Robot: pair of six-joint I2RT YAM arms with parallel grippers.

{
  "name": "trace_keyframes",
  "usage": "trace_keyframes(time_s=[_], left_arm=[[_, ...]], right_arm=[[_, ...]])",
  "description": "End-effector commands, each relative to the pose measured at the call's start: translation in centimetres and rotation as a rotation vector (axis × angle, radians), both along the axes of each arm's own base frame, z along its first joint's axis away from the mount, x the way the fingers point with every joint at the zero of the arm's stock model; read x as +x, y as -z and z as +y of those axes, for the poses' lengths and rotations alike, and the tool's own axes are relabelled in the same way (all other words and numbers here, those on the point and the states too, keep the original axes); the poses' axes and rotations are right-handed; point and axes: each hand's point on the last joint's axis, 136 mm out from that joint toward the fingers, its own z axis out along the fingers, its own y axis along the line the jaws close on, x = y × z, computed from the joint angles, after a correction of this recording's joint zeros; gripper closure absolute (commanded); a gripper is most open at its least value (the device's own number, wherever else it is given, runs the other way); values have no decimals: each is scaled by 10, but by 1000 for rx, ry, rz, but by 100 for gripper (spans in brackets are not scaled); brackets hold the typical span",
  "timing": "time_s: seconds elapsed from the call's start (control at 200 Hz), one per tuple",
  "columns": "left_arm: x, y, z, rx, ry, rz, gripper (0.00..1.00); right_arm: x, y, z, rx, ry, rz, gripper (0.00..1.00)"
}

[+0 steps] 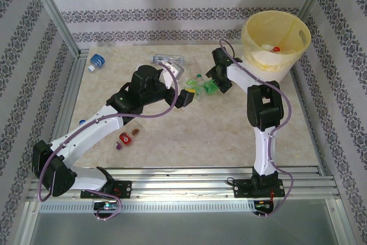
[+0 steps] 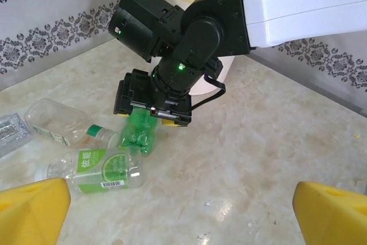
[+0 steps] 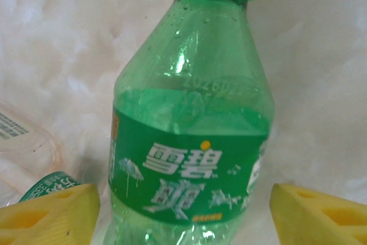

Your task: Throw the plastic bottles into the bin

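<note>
A green plastic bottle point(image 3: 189, 159) with a green label lies on the table between the yellow fingers point(image 3: 49, 213) of my right gripper point(image 3: 183, 216). The jaws straddle it with a narrow gap on each side, so the gripper is open. From above, the right gripper point(image 1: 213, 84) is lowered over this bottle point(image 1: 207, 88), just left of the pale-yellow bin point(image 1: 275, 38). My left gripper point(image 2: 183, 222) hangs open over bare table to the left of a clear bottle with a lime label point(image 2: 92, 170). The left gripper point(image 1: 186, 98) sits close beside the right one.
More bottles lie about: a crushed clear one point(image 1: 169, 61), a blue-capped one point(image 1: 96, 61) at the far left, a red one point(image 1: 125, 137) by the left arm. Inside the bin lies a red-capped bottle point(image 1: 275, 49). Patterned walls enclose the table point(image 1: 229, 136).
</note>
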Motion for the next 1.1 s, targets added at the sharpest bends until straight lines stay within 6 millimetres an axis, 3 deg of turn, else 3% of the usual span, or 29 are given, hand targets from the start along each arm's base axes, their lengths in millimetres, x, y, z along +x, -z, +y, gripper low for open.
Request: trace_keyframes(time_s=[0.0, 0.36, 0.485, 0.664, 1.094], left_arm=[[0, -1, 7, 14, -9, -7, 0], [8, -3, -4, 14, 28, -6, 0], [10, -2, -7, 6, 31, -5, 0], [12, 1, -8, 10, 31, 0, 0], [20, 4, -10, -3, 25, 1, 0]], right_arm=[[-3, 4, 2, -51, -50, 35, 24], [-17, 22, 9, -87, -167, 92, 32], [-25, 22, 13, -107, -227, 104, 42], [-42, 13, 14, -153, -292, 99, 54], [-94, -16, 34, -224, -469, 66, 63]])
